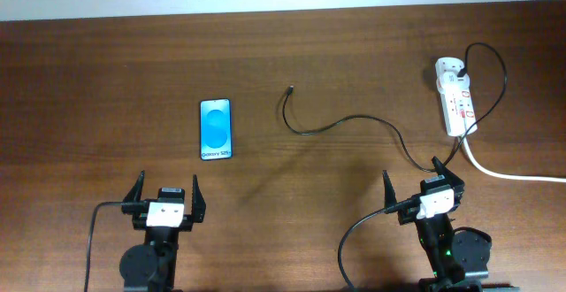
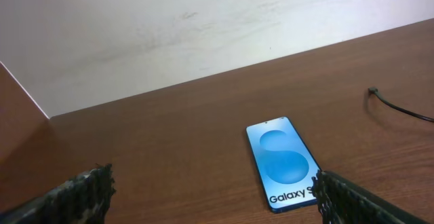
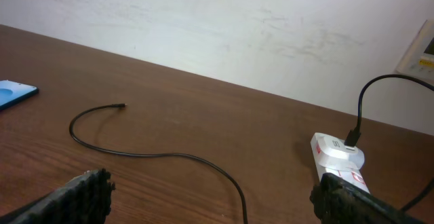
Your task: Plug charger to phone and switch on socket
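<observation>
The left hand point(image 1: 167, 186) and the right hand point(image 1: 412, 177) are spread apart, empty. The phone point(image 1: 216, 129) lies ahead of the left hand, the charger point(image 1: 305, 133) ahead of the right hand.

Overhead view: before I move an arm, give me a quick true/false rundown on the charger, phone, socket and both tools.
1. The charger is plugged into the phone. False: its tip lies loose, apart from the phone.
2. The phone lies screen up. True.
3. The charger's other end runs into the socket. True.
4. The left tool grips the phone. False: it is open and empty, short of the phone.
5. The right tool is open and holds nothing. True.
</observation>
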